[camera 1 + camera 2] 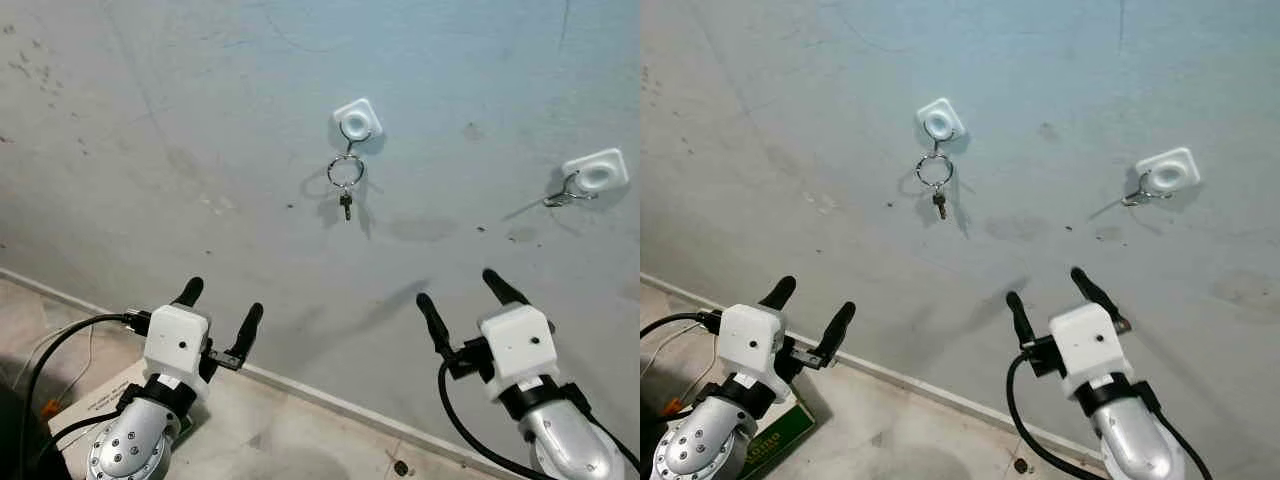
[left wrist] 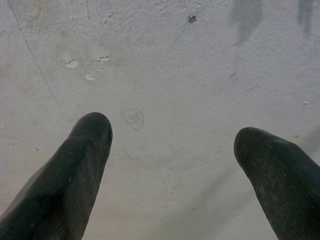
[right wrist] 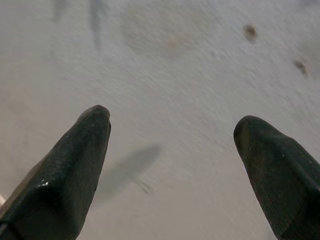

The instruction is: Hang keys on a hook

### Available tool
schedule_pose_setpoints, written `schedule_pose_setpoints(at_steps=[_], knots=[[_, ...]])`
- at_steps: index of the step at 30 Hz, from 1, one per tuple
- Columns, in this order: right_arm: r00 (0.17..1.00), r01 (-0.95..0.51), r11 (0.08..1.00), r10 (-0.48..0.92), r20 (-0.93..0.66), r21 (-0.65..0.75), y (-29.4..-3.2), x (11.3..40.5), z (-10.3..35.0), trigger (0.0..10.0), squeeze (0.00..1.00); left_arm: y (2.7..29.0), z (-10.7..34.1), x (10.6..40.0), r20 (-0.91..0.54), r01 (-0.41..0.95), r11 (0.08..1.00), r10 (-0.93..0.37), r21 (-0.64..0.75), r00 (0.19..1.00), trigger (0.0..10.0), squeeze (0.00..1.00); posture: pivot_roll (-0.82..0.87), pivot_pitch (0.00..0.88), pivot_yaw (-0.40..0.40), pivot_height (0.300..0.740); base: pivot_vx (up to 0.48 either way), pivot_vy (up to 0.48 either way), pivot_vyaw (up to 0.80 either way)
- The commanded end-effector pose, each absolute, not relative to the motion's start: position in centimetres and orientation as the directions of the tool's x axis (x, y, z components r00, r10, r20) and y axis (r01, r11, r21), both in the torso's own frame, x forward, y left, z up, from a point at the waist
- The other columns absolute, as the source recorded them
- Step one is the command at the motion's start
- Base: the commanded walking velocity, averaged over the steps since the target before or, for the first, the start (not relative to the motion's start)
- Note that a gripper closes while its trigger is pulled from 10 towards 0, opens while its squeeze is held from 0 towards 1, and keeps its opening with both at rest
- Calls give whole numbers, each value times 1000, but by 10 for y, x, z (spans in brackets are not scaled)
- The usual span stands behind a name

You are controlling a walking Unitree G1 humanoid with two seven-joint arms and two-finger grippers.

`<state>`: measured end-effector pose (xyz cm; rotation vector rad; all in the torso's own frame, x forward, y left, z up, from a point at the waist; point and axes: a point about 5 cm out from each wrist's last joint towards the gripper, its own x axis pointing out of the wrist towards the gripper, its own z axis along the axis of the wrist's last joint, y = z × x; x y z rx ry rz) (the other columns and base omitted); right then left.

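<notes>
**On the wall, keys already hanging**

Up on the wall (image 1: 150, 120) above both arms, the keys (image 1: 345, 185) dangle from the left hook (image 1: 356, 122), ring and small key hanging straight down. You have the right gripper (image 1: 460, 300) somewhat nearer them than the left gripper (image 1: 218, 305); both sit well below, fingers spread and holding nothing. A second hook (image 1: 594, 175) further right carries only its wire. How the ring seats on the hook is too small to tell, so judge the task as likely done
</notes>
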<state>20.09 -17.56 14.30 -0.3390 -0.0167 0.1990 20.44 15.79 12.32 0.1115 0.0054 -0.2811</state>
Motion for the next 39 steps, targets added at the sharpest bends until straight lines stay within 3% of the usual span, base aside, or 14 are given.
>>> schedule_pose_setpoints(at_steps=[1,2,15,25,39], knots=[[984,-175,930,179,-17,-323,-178,201,145,10000,310,163,119,205,-45,260,960,-256,102,966,10000,0,-21,60,32,740,0,0,0],[983,-177,930,180,-23,-321,-178,201,144,10000,0,163,119,205,-46,259,961,-256,97,966,10000,0,-21,54,32,740,0,0,0],[981,-192,939,174,-86,-287,-177,197,135,10000,0,163,109,205,-120,246,967,-253,-71,960,10000,0,-29,59,34,740,0,0,-677],[975,-219,936,200,-95,-275,-174,199,133,10000,0,160,108,207,-127,269,962,-272,-46,954,10000,0,-26,64,32,740,0,0,-794],[967,-253,929,231,-112,-269,-173,201,130,10000,0,158,109,206,-132,274,960,-279,-60,951,10000,0,-26,72,25,740,0,0,0]])
